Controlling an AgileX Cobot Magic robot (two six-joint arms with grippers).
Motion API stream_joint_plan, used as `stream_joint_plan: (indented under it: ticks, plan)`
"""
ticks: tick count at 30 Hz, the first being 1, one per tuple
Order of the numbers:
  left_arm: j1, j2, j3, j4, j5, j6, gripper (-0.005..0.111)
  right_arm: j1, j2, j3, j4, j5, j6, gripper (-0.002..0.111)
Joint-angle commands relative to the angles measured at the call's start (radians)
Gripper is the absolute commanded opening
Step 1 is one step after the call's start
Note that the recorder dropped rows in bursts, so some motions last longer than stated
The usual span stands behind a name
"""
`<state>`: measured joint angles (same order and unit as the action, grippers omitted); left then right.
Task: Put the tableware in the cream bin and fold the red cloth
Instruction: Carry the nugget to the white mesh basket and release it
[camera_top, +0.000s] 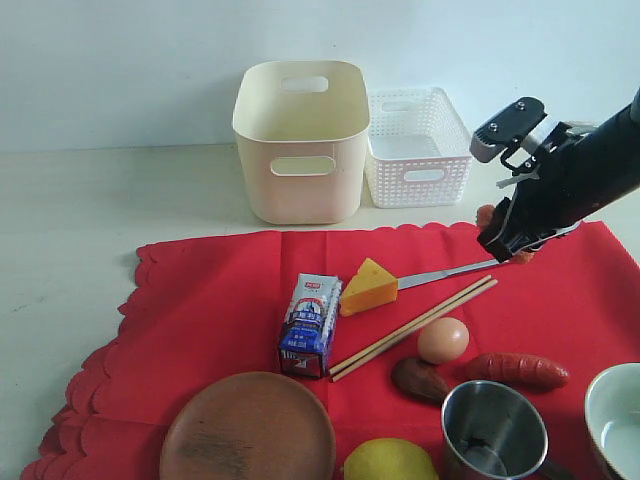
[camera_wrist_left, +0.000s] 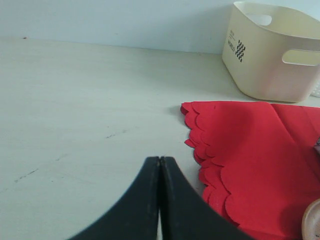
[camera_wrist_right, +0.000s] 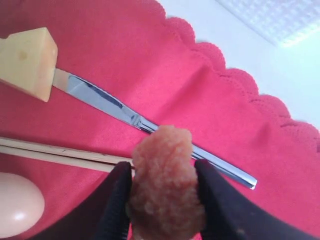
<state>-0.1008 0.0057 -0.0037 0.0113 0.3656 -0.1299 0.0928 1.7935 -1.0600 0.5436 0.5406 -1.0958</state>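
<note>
The right fingers grip a lumpy brown toy food just above the silver knife, whose long axis runs from beneath them to the cheese. The left fingers, shut and empty, are well away from the knife, leaving the right arm nearer.

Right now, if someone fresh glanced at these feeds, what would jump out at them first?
The big red cloth spreads across the foreground, cluttered in its middle and right. On the right, the right gripper is clamped on a lumpy orange-brown food piece over the silver knife. Behind the cloth, the cream bin stands beside a white lattice basket.
</note>
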Motion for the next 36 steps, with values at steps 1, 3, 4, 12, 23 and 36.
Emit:
stream_joint_plan:
  ticks: [1,3,4,12,23,36]
  plan:
    - [0.003,-0.006,0.004,0.002,-0.008,-0.001,0.000,0.001,-0.013,-0.006,0.008,-0.014,0.002,0.001]
    - [0.003,-0.006,0.004,0.002,-0.008,-0.001,0.000,0.001,-0.013,-0.006,0.008,-0.014,0.002,0.001]
    - [0.003,-0.006,0.004,0.002,-0.008,-0.001,0.000,0.001,-0.013,-0.006,0.008,-0.014,0.002,0.001]
    - [0.003,-0.006,0.004,0.002,-0.008,-0.001,0.000,0.001,-0.013,-0.006,0.013,-0.056,0.028,0.001]
    - [0.003,-0.006,0.004,0.002,-0.008,-0.001,0.000,0.001,-0.011,-0.158,0.035,0.021,0.210,0.001]
    - [0.003,-0.006,0.004,0.002,-0.008,-0.001,0.000,0.001,0.013,-0.343,0.090,0.070,0.342,0.001]
